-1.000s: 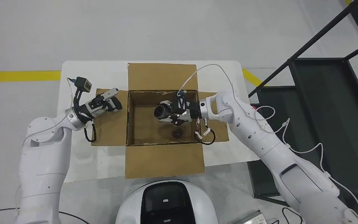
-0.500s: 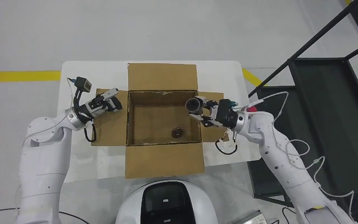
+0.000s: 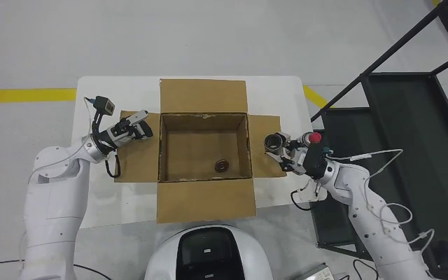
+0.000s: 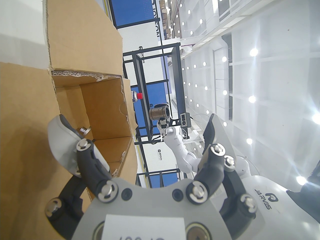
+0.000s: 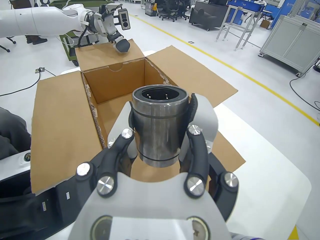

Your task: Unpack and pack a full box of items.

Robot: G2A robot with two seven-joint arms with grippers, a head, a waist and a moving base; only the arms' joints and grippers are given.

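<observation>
I find the table (image 3: pixel 105 87) carrying an open cardboard box (image 3: pixel 203 199) at its centre, all four flaps folded out.

The left hand (image 3: pixel 142 127) hangs above the flap at 9 o'clock. Its wrist view shows its fingers (image 4: pixel 62 136) spread wide with nothing between them.

The right hand (image 3: pixel 280 147) sits above the flap at 3 o'clock, outside the box cavity, clenched on a metal cylinder (image 3: pixel 272 143).

The right wrist view adds that the cylinder (image 5: pixel 158 123) is hollow, its open bore facing up, with a finger pressed on either side. The left wrist view shows the same cylinder (image 4: pixel 158 113) beyond the far box wall.

A small round part (image 3: pixel 221 166) lies on the box floor toward 5 o'clock. The left wrist view shows it (image 4: pixel 84 130) close to an inner wall.

One second ago the right hand held the cylinder inside the box near its centre. Half a second ago it was at the 3 o'clock wall, and it now stands past that wall. The left hand and the round part have not shifted.
</observation>
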